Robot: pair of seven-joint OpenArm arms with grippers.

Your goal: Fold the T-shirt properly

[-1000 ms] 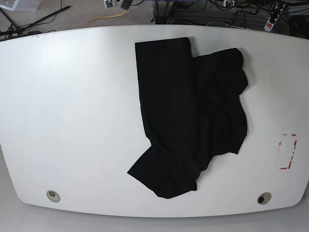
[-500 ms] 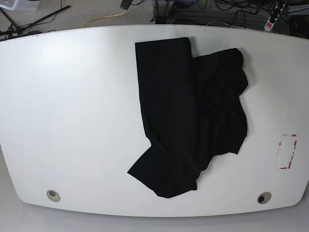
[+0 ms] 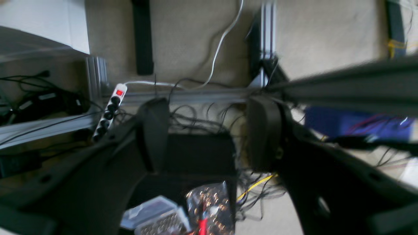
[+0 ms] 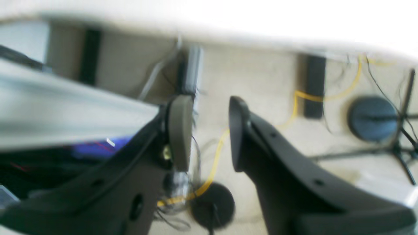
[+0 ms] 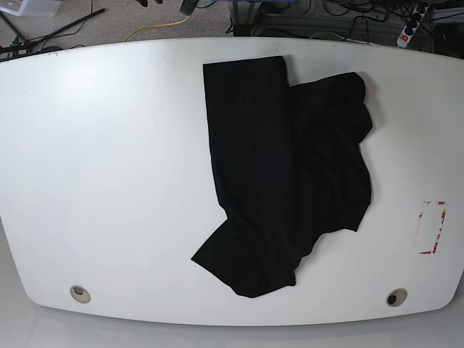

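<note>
The black T-shirt lies crumpled and partly folded over itself on the white table, right of the middle, with one long flap running from the far edge down to a bunched corner near the front. No print shows on it. Only the fingertips of one gripper show at the top edge of the base view. In the left wrist view my left gripper is open with nothing between its fingers, over floor and cables. In the right wrist view my right gripper is open too, also empty, with the floor behind it.
A red-marked rectangle sits near the table's right edge. Two round holes lie near the front edge. A power strip, cables and frame rails lie on the floor beyond the table.
The T-shirt has not moved. Only small shapes at the top edge of the base view, beyond the table, have shifted.
</note>
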